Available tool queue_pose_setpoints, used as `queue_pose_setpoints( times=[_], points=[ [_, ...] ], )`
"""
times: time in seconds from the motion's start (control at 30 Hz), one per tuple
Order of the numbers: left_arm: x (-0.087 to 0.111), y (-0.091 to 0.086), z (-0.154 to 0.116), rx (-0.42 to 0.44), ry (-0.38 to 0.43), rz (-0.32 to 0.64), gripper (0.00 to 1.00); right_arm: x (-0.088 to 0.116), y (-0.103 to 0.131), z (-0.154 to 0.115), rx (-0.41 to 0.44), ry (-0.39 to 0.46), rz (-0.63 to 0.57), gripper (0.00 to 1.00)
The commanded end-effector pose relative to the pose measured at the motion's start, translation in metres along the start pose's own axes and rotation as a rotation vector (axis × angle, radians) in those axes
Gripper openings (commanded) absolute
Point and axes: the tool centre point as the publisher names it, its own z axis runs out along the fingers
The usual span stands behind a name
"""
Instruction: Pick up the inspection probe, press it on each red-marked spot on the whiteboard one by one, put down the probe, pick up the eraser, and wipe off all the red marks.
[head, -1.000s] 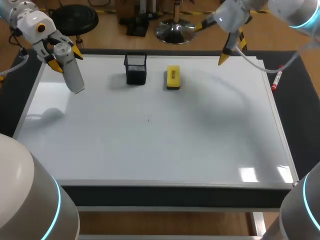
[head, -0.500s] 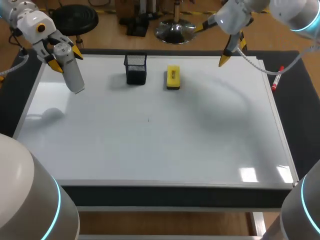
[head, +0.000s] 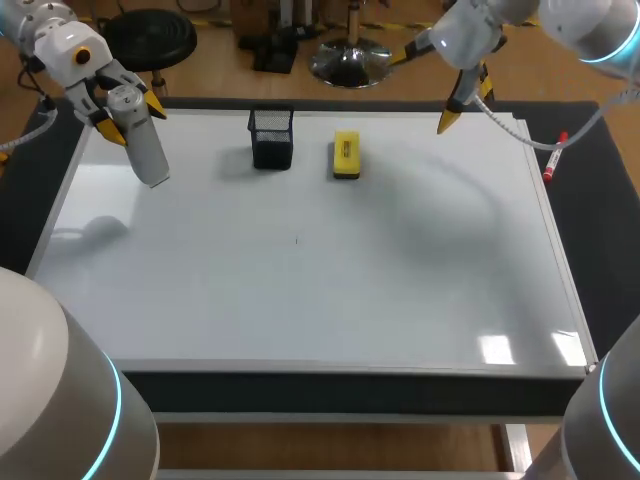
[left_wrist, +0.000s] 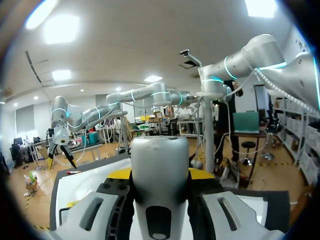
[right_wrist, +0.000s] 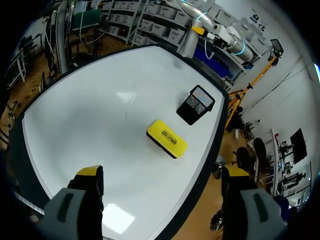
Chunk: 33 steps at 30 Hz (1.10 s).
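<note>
Head view puts the inspection probe (head: 146, 150), a grey cylinder, at about 10 o'clock of the whiteboard (head: 300, 310), hanging tilted over the far left corner with its lower end clear of the surface. The left gripper (head: 128, 118) pinches its upper end, which we read as the carrying pose for the pressing step. We can find no red spots on the whiteboard in any view, only a tiny dark fleck near the centre, so we cannot say where the probe should go. The yellow eraser (head: 346, 156) lies flat at 12 o'clock, just beside a black mesh holder (head: 272, 138) at 11 o'clock, both parked along the far edge, likely to leave the middle free for work. The right gripper (head: 462, 106) hovers at 1 o'clock with nothing in it, probably waiting for the eraser. A red marker (head: 552, 160) rests on the dark worktop (head: 600, 190) at 2 o'clock, off the whiteboard. The right wrist view adds what the head view hides: the right gripper's fingers are spread wide, with the eraser ahead of them. The left wrist view shows the probe's rounded body seated squarely between its fingers.
</note>
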Motion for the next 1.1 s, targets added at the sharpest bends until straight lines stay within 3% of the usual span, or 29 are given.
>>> queue_pose_setpoints(
  times=[0.03, 0.2, 0.43, 0.73, 1.1],
  points=[
    [0.009, -0.016, 0.019, -0.055, -0.115, 0.000, 0.00, 0.000, 0.000, -0.001, 0.003, 0.004, -0.001, 1.00],
    [0.010, -0.029, 0.028, -0.083, -0.230, -0.040, 0.00, 0.000, 0.000, -0.001, 0.003, 0.004, -0.001, 1.00],
    [-0.008, -0.037, 0.020, -0.093, -0.342, -0.070, 0.00, 0.000, 0.000, -0.001, 0.003, 0.004, -0.001, 1.00],
    [-0.049, -0.036, -0.002, -0.115, -0.439, -0.088, 0.00, 0.000, 0.000, -0.001, 0.003, 0.004, -0.001, 1.00],
    [-0.093, -0.033, -0.039, -0.122, -0.475, -0.078, 0.00, 0.000, 0.000, -0.001, 0.003, 0.004, -0.001, 1.00]
  ],
)
